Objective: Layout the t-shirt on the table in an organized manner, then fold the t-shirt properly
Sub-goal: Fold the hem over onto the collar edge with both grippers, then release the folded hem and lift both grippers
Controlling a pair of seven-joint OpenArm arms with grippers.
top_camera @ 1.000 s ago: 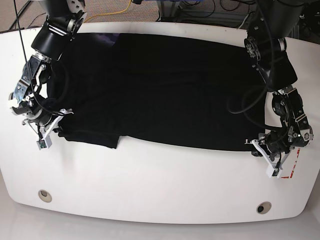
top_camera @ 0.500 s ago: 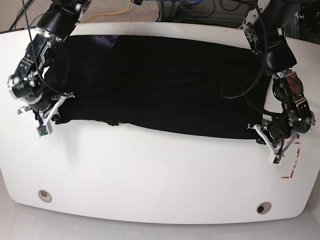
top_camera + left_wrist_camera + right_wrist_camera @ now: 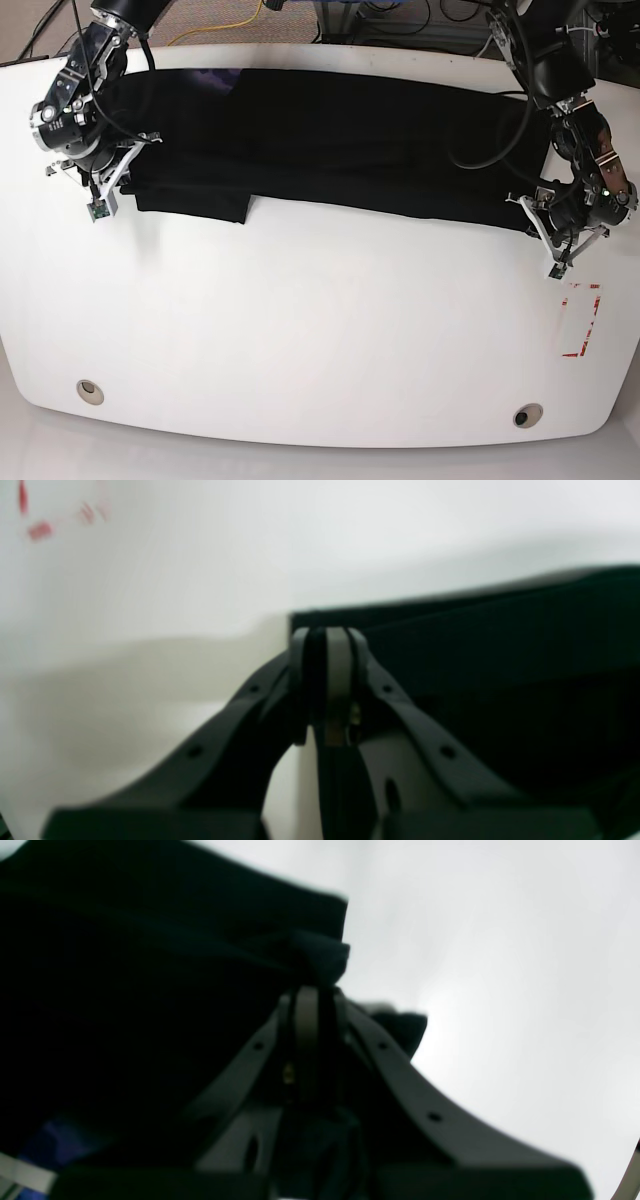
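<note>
T-shirt (image 3: 330, 140) pinched by both hands (fingers closed), red tape rectangle (image 3: 581, 320) nearby

The t-shirt (image 3: 330, 140) lies spread as a wide black band across the far half of the table (image 3: 300, 340); the right gripper (image 3: 110, 190) sits at its left end; the left gripper (image 3: 545, 235) at its right end, just above the red tape rectangle (image 3: 581, 320).

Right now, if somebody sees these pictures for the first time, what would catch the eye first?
First, the t-shirt, a wide black band across the far half of the white table. Next, the two arms at its ends: the right gripper and the left gripper are each shut on the near edge of the cloth. A red tape rectangle marks the table near the left gripper.
</note>
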